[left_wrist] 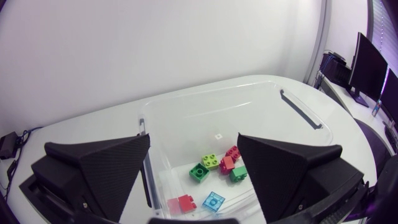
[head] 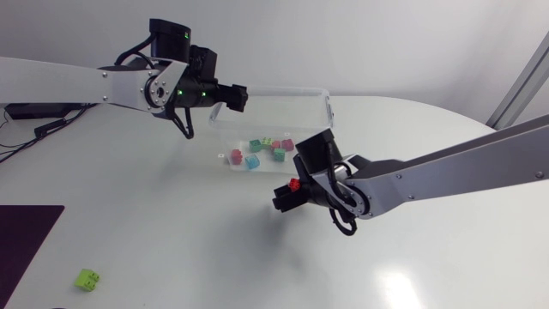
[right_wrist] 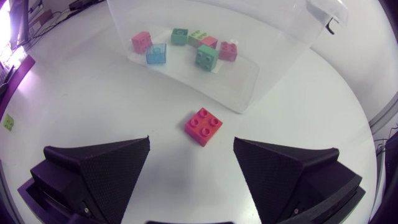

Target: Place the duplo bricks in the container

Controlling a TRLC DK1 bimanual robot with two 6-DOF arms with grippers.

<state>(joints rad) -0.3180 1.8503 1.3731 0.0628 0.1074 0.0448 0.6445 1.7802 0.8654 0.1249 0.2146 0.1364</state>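
A clear plastic container [head: 283,91] stands mid-table with several coloured duplo bricks [head: 255,160] on its floor. My left gripper [head: 233,96] hangs open over the container's left end. In the left wrist view its fingers [left_wrist: 102,168] stand wide apart with nothing between them, and below them lie a green brick [left_wrist: 199,172] and a blue brick [left_wrist: 213,201]. A red brick [right_wrist: 203,126] lies on the table just outside the container wall [right_wrist: 261,68]. It is ahead of my open right gripper [right_wrist: 191,180] and untouched. The same red brick [head: 294,184] shows beside the right gripper [head: 285,198].
A lime green brick [head: 87,278] lies alone near the table's front left. A dark mat [head: 21,236] covers the front left corner. The container has a dark handle [left_wrist: 300,109] at its far end.
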